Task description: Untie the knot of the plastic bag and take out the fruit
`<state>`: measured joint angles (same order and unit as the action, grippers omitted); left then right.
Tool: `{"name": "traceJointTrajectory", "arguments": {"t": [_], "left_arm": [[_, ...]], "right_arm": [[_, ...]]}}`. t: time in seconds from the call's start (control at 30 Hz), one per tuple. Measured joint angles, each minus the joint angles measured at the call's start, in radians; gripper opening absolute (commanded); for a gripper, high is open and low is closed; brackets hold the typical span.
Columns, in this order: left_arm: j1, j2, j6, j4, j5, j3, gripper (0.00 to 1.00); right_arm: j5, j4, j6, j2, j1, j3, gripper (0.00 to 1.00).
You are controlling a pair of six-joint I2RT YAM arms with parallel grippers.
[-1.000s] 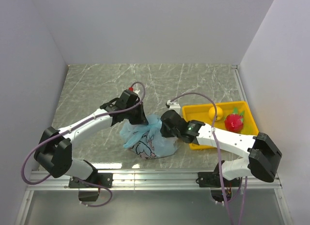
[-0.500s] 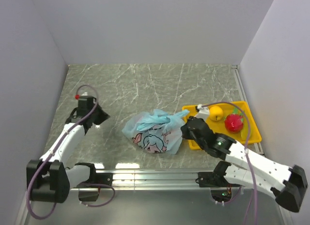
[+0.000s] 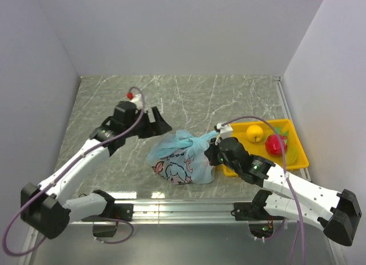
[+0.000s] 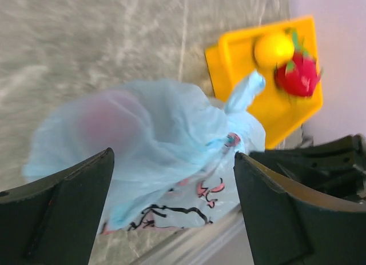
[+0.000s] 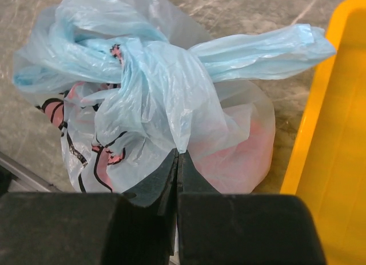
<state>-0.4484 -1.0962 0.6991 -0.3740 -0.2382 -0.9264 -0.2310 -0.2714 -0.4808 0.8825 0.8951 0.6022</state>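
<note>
The light-blue plastic bag [image 3: 178, 161] with its cartoon print lies mid-table, still tied. Its knot [image 3: 195, 141] [image 5: 132, 55] sits on top, one ear [image 5: 269, 48] pointing toward the tray. A pink fruit [image 5: 243, 153] [image 4: 106, 117] shows dimly through the film. My right gripper [image 3: 213, 155] [image 5: 178, 153] is at the bag's right side, shut on a pinched fold of the plastic bag just below the knot. My left gripper [image 3: 160, 123] [image 4: 172, 157] hovers open at the bag's upper left, with the bag framed between its fingers and untouched.
A yellow tray [image 3: 298, 157] stands right of the bag, holding a yellow fruit [image 3: 254, 132] and a bigger red fruit with green leaves [image 3: 276, 144]. White walls close in the left, back and right. A metal rail [image 3: 183, 208] runs along the near edge.
My left arm has swung from the far left back to the bag, and its gripper has opened. The right gripper has moved in against the bag's right side, still shut.
</note>
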Motion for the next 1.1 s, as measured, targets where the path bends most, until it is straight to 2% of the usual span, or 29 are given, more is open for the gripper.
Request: {"name": "traceJointTrajectory", "arguments": {"t": [0.23, 0.33, 0.43, 0.6, 0.63, 0.77, 0.97, 1.03, 1.1], "left_arm": [[-0.193, -0.22, -0.014, -0.013, 0.062, -0.072, 0.93], [-0.243, -0.302, -0.028, -0.03, 0.099, -0.112, 0.91], [-0.26, -0.345, -0.031, -0.036, 0.133, -0.137, 0.82], [-0.264, -0.356, -0.005, -0.037, 0.247, -0.14, 0.57], [-0.264, -0.356, 0.001, -0.033, 0.267, -0.139, 0.4], [-0.255, -0.353, 0.029, -0.002, 0.307, -0.111, 0.01], [-0.22, -0.345, 0.045, 0.016, 0.356, -0.036, 0.0], [-0.134, -0.298, 0.033, 0.005, 0.356, -0.003, 0.01], [0.013, -0.206, 0.0, -0.029, 0.357, 0.013, 0.01]], "right_arm": [[0.015, 0.012, 0.073, 0.026, 0.016, 0.019, 0.0], [0.014, 0.018, 0.089, 0.038, 0.026, 0.021, 0.0], [0.007, 0.018, 0.097, 0.051, 0.044, 0.021, 0.0], [-0.008, 0.018, 0.1, 0.061, 0.077, 0.021, 0.0], [-0.012, 0.018, 0.1, 0.061, 0.082, 0.021, 0.0], [-0.028, 0.016, 0.092, 0.055, 0.098, 0.021, 0.0], [-0.104, -0.006, 0.054, -0.023, 0.103, 0.01, 0.0], [-0.148, -0.028, 0.04, -0.07, 0.102, -0.001, 0.0], [-0.185, -0.053, 0.026, -0.123, 0.097, -0.004, 0.0]]}}
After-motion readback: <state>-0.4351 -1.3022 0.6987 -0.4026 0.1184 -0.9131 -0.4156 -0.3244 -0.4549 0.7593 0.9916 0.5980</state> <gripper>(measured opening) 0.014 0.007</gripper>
